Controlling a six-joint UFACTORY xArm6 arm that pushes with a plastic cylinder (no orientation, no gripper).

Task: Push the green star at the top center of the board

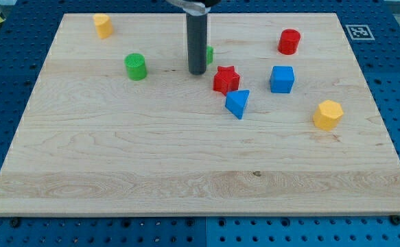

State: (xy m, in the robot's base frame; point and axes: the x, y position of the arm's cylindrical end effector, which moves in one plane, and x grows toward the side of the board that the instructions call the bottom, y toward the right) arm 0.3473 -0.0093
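The green star (209, 54) is mostly hidden behind my rod; only a green sliver shows at the rod's right edge, in the upper middle of the board. My tip (197, 71) rests on the board just below and left of that sliver, touching or nearly touching the star. A red star (226, 79) lies just to the right of the tip, a short gap away.
A green cylinder (136, 66) is left of the tip. A yellow block (103, 25) is at the top left. A blue triangular block (238, 103), a blue cube (281, 79), a red cylinder (289, 41) and a yellow hexagonal block (327, 114) lie to the right.
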